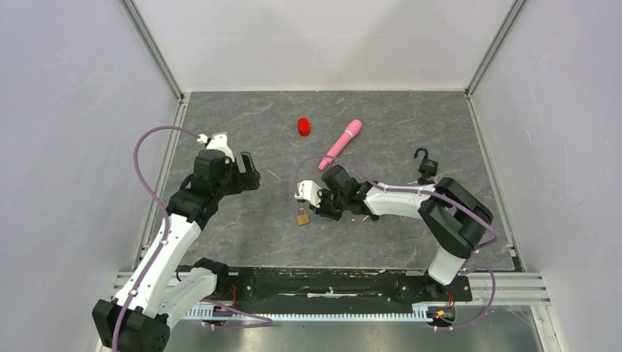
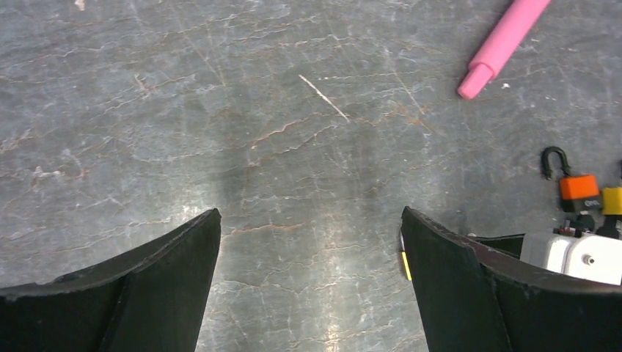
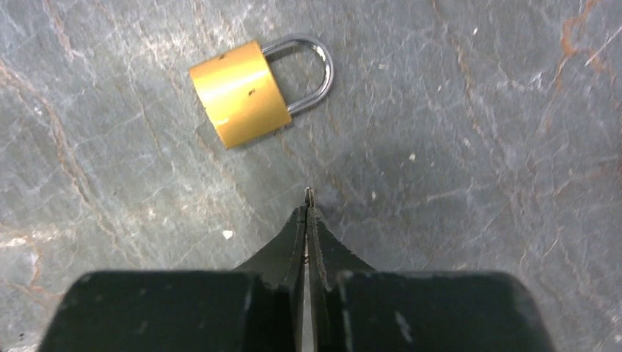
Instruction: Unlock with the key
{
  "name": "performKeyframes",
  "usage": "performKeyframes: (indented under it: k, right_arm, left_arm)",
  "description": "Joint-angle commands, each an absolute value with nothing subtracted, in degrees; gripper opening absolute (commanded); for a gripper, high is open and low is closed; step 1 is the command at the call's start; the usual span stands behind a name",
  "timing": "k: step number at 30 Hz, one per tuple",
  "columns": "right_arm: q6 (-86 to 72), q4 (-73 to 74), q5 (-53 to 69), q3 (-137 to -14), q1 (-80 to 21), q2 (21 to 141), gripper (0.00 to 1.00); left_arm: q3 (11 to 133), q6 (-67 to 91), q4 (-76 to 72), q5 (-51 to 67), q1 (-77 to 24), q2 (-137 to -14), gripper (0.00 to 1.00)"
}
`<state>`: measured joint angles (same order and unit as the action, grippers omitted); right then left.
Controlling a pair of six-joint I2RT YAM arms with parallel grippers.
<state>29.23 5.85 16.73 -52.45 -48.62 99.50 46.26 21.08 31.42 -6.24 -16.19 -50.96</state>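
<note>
A brass padlock [image 3: 242, 93] with a silver shackle lies flat on the grey table, also seen from above [image 1: 302, 217]. My right gripper [image 3: 306, 209] is low over the table just short of it, pointing past its shackle side. Its fingers are pressed together, and a thin metal tip of the key [image 3: 309, 193] pokes out between the fingertips, edge-on. In the top view the right gripper [image 1: 323, 210] sits just right of the padlock. My left gripper [image 2: 310, 220] hangs wide open over bare table, nothing between its fingers, left of centre in the top view [image 1: 248, 174].
A pink marker [image 1: 339, 144] lies at the middle back, its red cap [image 1: 304, 127] apart to the left. A second lock with a black shackle [image 1: 426, 166] stands at the right; in the left wrist view it shows an orange body [image 2: 579, 192]. White walls enclose the table.
</note>
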Motion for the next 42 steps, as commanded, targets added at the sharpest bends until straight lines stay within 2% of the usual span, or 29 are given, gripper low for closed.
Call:
performKeyframes:
  k: [1,9,14,18,22,26,32,42]
  right_arm:
    - [25.7,5.1,15.0,-48.9,-48.7,94.7,0.00]
    - [18.9,2.2,14.2,-46.2,-48.7,89.6,0.00]
    - [17.6,1.6,10.9,-45.8,-48.7,88.8,0.24]
    - [17.3,2.5,10.6,-45.6,-48.7,89.1,0.31]
    - [16.4,3.0,10.6,-45.3,-48.7,89.8,0.33]
    - [15.8,3.8,10.3,-45.1,-48.7,90.8,0.32]
    - [15.5,4.4,9.1,-44.2,-48.7,91.4,0.26]
    - [14.3,2.8,10.3,-43.5,-48.7,90.8,0.01]
  left_arm:
    - [45.4,20.7,27.3,1.3,-16.0,-49.1,0.96]
    - [43.4,24.9,24.6,10.2,-16.1,-49.0,0.95]
    - [42.5,25.5,24.3,11.0,-16.1,-48.9,0.95]
    - [42.0,25.8,24.3,11.4,-16.1,-48.8,0.95]
    - [42.1,25.8,24.2,11.7,-16.1,-48.8,0.95]
    - [42.0,26.1,24.3,12.4,-16.1,-49.1,0.95]
    - [41.3,27.5,23.3,14.2,-16.2,-49.3,0.95]
    - [38.6,32.4,19.3,18.6,-16.7,-49.2,0.95]
